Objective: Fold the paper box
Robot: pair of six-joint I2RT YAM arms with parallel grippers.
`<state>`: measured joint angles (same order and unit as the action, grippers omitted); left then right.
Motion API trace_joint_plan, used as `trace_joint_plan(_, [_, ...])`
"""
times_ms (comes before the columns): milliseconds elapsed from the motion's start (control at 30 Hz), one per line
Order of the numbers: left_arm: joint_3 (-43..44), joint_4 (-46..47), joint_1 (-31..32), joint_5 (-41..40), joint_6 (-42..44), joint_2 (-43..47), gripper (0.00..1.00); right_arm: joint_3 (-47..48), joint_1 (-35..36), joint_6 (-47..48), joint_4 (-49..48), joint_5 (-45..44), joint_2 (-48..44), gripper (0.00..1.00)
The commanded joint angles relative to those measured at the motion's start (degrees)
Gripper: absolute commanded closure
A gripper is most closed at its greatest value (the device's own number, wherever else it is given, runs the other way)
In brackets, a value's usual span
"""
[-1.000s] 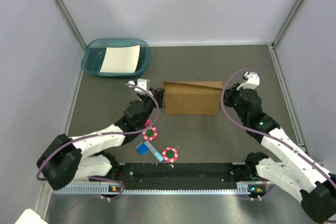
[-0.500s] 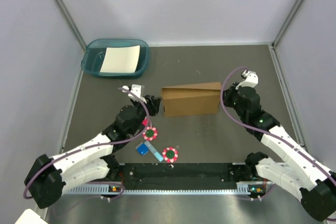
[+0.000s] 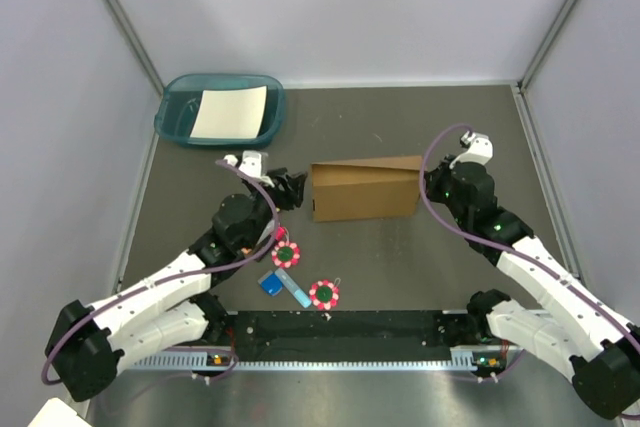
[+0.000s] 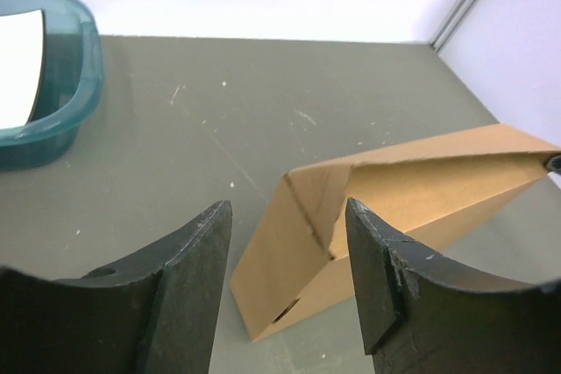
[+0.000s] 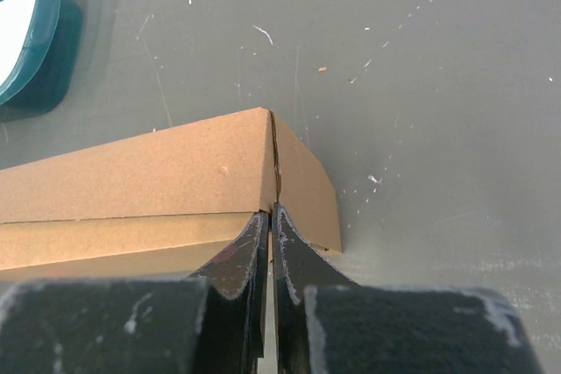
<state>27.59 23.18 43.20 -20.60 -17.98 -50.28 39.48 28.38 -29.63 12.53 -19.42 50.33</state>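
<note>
Grey desk (image 3: 400, 267), paper box (image 3: 365, 189) mid-desk, mostly formed, lid slanting up. Left tool (image 3: 290, 187) just released the box's left end and backed off, jaws apart. Right tool (image 5: 272, 215) pressed together, tips at right end. Lid probably unfinished.

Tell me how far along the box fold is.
Done: the paper box has its walls up. In hand: the right gripper pinches its right end; the left gripper is open, off its left end. Left: the lid sits slanted, not closed flat.
</note>
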Motion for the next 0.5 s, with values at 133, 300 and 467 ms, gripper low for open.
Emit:
trace_joint_plan(133, [7.56,4.95,-0.22,5.48,4.7,-4.91,0.34,0.07,0.01,0.27,7.94,0.08,2.41,1.0])
trace_joint_plan(300, [8.44,3.45,-0.22,5.4,5.76,-7.46,0.4,0.33,0.1,0.36,8.03,0.26,2.41,1.0])
trace_joint_plan(467, [8.88,-0.77,-0.48,3.81,5.93,-7.73,0.47,0.33,0.1,0.62,8.03,0.26,2.41,1.0])
